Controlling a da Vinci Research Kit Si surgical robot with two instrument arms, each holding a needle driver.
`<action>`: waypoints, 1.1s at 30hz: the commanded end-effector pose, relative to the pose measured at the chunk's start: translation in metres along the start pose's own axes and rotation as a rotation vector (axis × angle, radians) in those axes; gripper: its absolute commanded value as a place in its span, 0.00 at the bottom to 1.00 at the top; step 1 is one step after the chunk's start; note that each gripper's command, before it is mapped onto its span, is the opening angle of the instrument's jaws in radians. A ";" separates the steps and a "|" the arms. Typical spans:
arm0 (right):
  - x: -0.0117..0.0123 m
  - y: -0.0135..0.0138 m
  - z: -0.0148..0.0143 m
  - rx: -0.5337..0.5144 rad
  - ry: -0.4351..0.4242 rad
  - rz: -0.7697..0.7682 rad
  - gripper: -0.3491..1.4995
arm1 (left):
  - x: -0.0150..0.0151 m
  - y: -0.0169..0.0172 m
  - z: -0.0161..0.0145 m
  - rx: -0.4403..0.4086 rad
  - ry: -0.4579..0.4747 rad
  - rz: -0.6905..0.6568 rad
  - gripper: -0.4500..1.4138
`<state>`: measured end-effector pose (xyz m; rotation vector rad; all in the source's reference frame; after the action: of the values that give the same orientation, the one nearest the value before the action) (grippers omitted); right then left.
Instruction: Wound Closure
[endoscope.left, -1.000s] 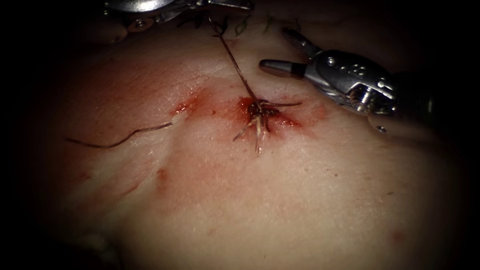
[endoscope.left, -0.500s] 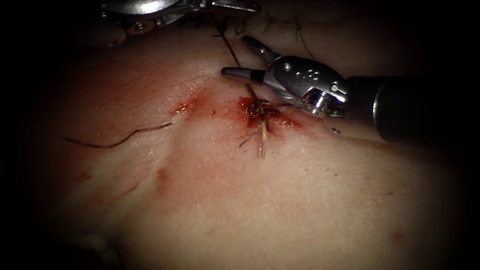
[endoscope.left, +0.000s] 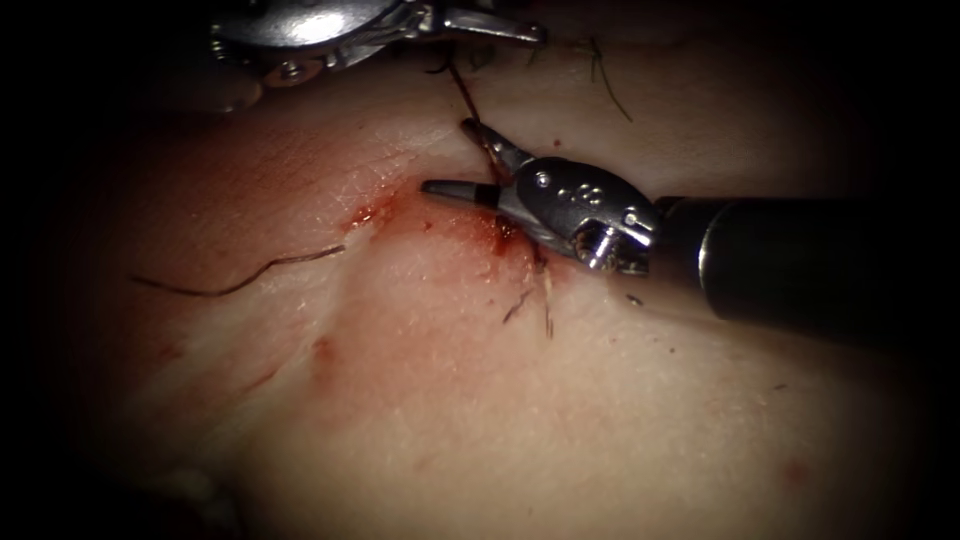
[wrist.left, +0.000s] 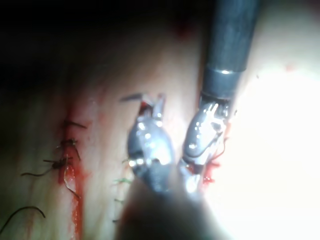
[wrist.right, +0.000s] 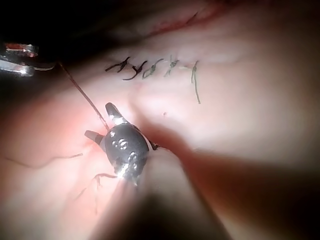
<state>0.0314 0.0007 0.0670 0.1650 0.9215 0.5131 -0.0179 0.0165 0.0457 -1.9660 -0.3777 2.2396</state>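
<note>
Straddling thread (endoscope.left: 478, 125): right tool (endoscope.left: 470, 160) jaws apart | knot hidden | left tool (endoscope.left: 480, 22) cropped

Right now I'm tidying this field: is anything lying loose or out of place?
Yes. A cut end of thread lies loose on the tissue, left of the cut and attached to nothing. Red fluid smears the skin around the knot.

Thread (endoscope.left: 470, 105) taut, dark red, running from knot at reddened cut (endoscope.left: 505, 232) in tissue (endoscope.left: 520, 400) up and away.
</note>
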 end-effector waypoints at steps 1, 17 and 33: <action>-0.0002 -0.0004 0.0009 0.003 0.002 -0.001 0.98 | 0.0000 -0.0001 0.0007 -0.002 0.003 0.007 0.00; -0.0005 -0.0007 0.0011 0.072 0.014 -0.035 0.68 | 0.0020 0.0012 0.0019 -0.018 0.027 0.012 0.00; 0.0017 0.0017 -0.0013 0.036 0.026 -0.017 0.00 | 0.0017 0.0022 0.0005 -0.038 0.028 0.018 0.00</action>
<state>0.0300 0.0031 0.0650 0.1707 0.9520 0.4788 -0.0175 0.0148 0.0430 -2.0194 -0.4011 2.2320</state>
